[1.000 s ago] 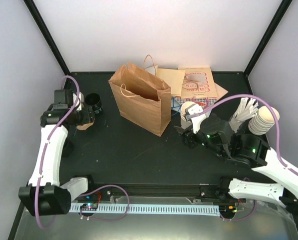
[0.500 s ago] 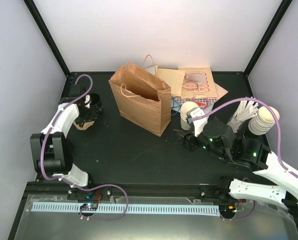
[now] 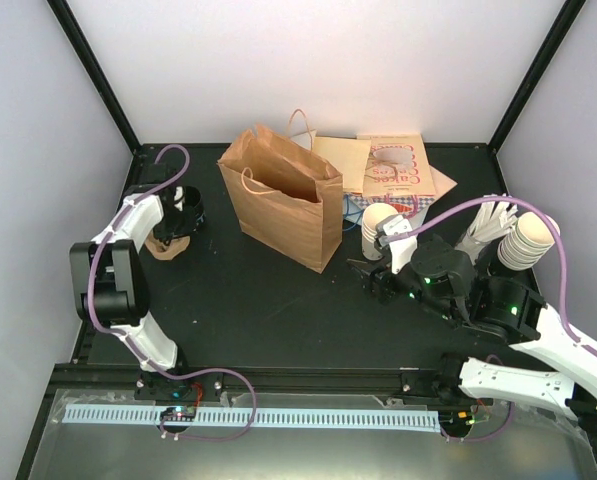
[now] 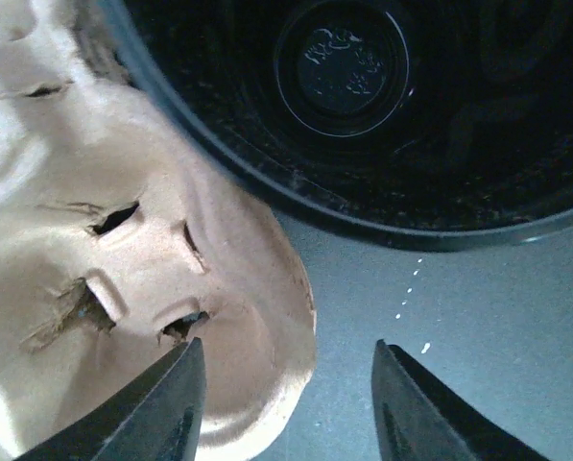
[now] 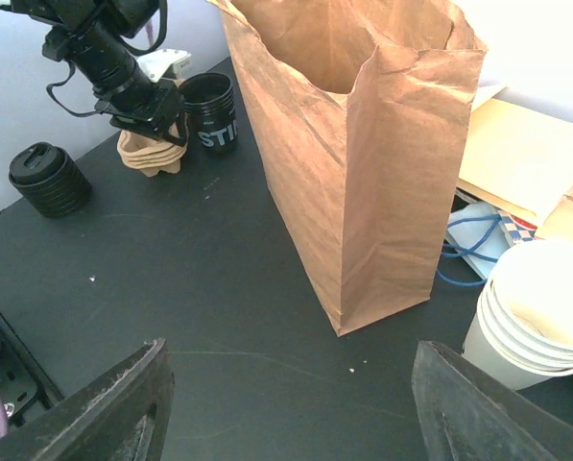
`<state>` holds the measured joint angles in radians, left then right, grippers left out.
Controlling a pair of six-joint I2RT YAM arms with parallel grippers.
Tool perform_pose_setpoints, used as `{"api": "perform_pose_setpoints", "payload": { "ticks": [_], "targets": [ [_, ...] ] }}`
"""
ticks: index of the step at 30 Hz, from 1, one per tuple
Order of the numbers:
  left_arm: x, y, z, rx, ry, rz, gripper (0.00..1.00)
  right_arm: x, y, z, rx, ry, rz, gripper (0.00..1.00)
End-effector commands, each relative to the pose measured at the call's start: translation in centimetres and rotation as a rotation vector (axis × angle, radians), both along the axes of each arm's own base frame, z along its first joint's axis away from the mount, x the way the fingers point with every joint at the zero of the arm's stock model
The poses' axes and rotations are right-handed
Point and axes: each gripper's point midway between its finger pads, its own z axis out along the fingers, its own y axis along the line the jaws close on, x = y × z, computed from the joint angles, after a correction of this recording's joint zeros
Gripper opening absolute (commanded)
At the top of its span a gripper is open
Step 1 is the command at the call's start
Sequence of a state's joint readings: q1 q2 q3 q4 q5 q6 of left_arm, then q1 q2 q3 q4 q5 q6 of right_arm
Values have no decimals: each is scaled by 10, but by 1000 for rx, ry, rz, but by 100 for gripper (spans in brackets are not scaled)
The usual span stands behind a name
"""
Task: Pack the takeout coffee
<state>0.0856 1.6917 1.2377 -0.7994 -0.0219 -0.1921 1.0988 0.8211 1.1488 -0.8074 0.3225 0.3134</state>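
I see no single cream cup on its own; only nested stacks of cream cups (image 3: 378,224) (image 5: 536,307) show. My left gripper (image 3: 170,230) (image 4: 286,403) (image 5: 147,104) is open and empty, pointing down over the rim of a brown pulp cup carrier (image 4: 123,240) (image 3: 165,246) (image 5: 150,154), beside a black cup (image 4: 363,96) (image 3: 189,207) (image 5: 210,110). My right gripper (image 3: 364,276) (image 5: 296,413) is open and empty, high over the dark table, facing the open brown paper bag (image 3: 283,200) (image 5: 363,144).
A stack of black lids (image 5: 48,180) stands at the table's near left. A second stack of cream cups (image 3: 528,240) and white stirrers (image 3: 488,222) stand at the right. Printed paper and folders (image 3: 398,165) lie behind the bag, with a blue cord (image 5: 468,254) beside it.
The left arm has folded back at the elbow and its wrist has swung in over the pulp carrier beside the black cup. The right arm has barely shifted.
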Motion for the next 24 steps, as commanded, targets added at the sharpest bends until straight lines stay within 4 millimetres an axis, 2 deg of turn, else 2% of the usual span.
{"api": "perform_pose_setpoints", "payload": {
  "ticks": [1,4,7,11,14,16,20,24],
  "targets": [
    [14,-2,4,-19,-24,6,46,1,3,5,17,-10,6,71],
    [16,-1,-2,-18,-9,7,45,1,1,4,14,-7,-1,71],
    [16,1,-4,-10,-1,13,36,0,-1,3,15,-1,-5,71],
    [15,7,5,26,-23,27,33,0,-2,1,14,4,-10,71],
    [15,9,12,42,-45,32,24,0,-1,-1,14,7,-8,71],
    [15,10,15,43,-52,34,23,0,1,-2,12,11,-4,71],
    [14,9,15,41,-54,33,13,1,3,-3,8,15,-3,71],
    [12,9,15,41,-39,32,11,1,3,-3,8,15,-4,71]
  ]
}}
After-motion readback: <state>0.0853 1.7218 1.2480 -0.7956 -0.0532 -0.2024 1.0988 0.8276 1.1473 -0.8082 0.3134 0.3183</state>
